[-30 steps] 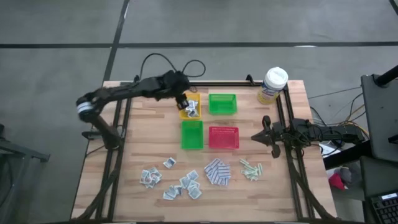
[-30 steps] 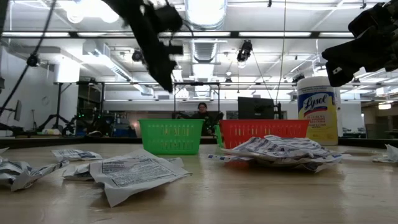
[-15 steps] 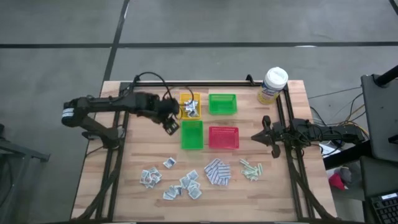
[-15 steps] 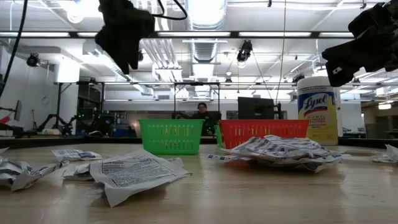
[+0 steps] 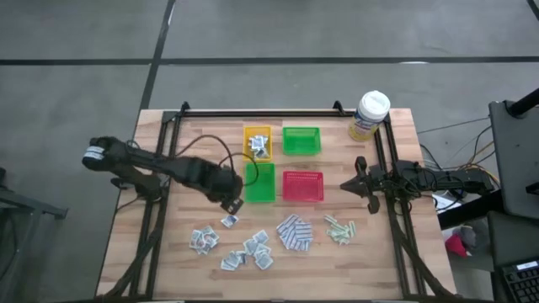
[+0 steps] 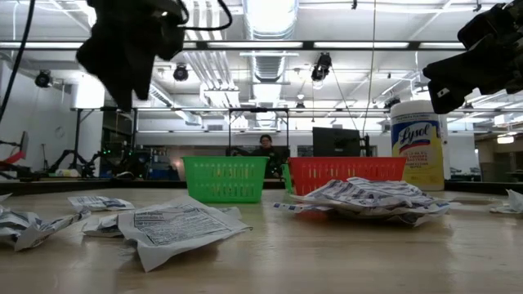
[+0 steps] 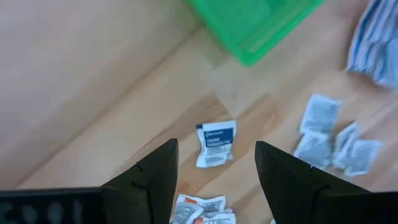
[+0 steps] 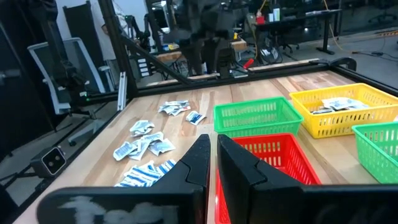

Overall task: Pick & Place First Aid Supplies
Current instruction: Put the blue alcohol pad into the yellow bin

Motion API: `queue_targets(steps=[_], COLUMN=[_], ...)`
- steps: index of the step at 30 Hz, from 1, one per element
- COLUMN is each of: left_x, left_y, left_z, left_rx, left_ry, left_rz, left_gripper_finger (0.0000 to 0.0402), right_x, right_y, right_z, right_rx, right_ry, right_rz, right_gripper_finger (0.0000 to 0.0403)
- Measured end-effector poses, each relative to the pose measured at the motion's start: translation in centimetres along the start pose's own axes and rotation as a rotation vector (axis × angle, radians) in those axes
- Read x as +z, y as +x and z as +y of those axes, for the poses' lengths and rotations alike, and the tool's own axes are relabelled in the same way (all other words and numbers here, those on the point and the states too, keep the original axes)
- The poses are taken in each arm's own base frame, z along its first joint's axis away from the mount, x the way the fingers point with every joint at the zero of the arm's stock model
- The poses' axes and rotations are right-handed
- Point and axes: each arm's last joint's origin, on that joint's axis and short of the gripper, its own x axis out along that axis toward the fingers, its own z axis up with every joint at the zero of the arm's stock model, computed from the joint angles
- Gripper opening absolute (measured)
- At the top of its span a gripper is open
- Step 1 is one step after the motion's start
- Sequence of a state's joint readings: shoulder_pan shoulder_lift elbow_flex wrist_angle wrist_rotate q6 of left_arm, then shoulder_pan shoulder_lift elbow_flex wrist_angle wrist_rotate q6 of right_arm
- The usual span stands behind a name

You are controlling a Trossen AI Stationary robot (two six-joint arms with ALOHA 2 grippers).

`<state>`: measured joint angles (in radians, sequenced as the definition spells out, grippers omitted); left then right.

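Four small trays sit grouped mid-table, and the near green tray (image 5: 260, 183) serves as the landmark. Beside its outer edge, on the side away from the red tray (image 5: 302, 186), the left gripper (image 5: 232, 204) hangs above the wood with its two fingers (image 7: 151, 180) spread well apart and nothing between them. Just past that gripper, a little nearer the table's front edge than the green tray, lies a single white sachet with a blue band (image 7: 215, 144), flat on the boards and untouched.

Further toward the front edge from the green tray, the loose white-grey sachets (image 5: 246, 250) are scattered in a cluster, some overlapping. To the red tray's side of that cluster rests the heap of blue-and-white pads (image 5: 295, 233), and beyond it the pale green strips (image 5: 338, 228). Behind the green tray, the yellow tray (image 5: 258, 144) already holds several sachets; the second green tray (image 5: 301, 140) stands next to it.

Well beyond the red tray, at the table's side rail, the right gripper (image 5: 352, 185) waits, fingers (image 8: 200, 163) drawn almost together with only a thin gap, gripping nothing. A yellow canister (image 5: 369, 116) stands at the far corner on that side. Back in the room, a person (image 6: 264, 145) sits behind the green tray.
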<state>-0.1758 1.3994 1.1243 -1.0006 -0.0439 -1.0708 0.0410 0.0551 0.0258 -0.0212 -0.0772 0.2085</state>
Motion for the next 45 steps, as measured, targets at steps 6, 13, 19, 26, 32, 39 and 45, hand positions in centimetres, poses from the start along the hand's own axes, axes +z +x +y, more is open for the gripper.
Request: queue_targets(steps=[6, 13, 19, 26, 32, 39, 45], left_x=[-0.8, -0.7, -0.6, -0.7, -0.9, -1.8, -2.7], left_y=[3.0, 4.6, 4.6, 4.3, 4.2, 4.1, 4.1], left_z=[0.3, 0.1, 0.0, 0.0, 0.0, -0.4, -0.8], left_rx=[-0.056, -0.168, -0.176, -0.185, -0.189, -0.196, -0.197], left_ry=[0.014, 0.004, 0.004, 0.005, 0.014, 0.047, 0.084], left_rz=[-0.028, -0.093, -0.098, -0.101, -0.099, -0.087, -0.07], left_gripper_finger=[0.0206, 0.0206, 0.0206, 0.0206, 0.0206, 0.0206, 0.0206], right_x=[0.0, 0.0, 0.0, 0.0, 0.0, 0.0, 0.0], right_y=[0.0, 0.0, 0.0, 0.0, 0.0, 0.0, 0.0], right_z=[0.0, 0.0, 0.0, 0.0, 0.0, 0.0, 0.0], right_rx=[0.0, 0.0, 0.0, 0.0, 0.0, 0.0, 0.0], right_ry=[0.0, 0.0, 0.0, 0.0, 0.0, 0.0, 0.0], right_rz=[0.0, 0.0, 0.0, 0.0, 0.0, 0.0, 0.0], right_gripper_finger=[0.0028, 0.0028, 0.0028, 0.0028, 0.0028, 0.0028, 0.0028])
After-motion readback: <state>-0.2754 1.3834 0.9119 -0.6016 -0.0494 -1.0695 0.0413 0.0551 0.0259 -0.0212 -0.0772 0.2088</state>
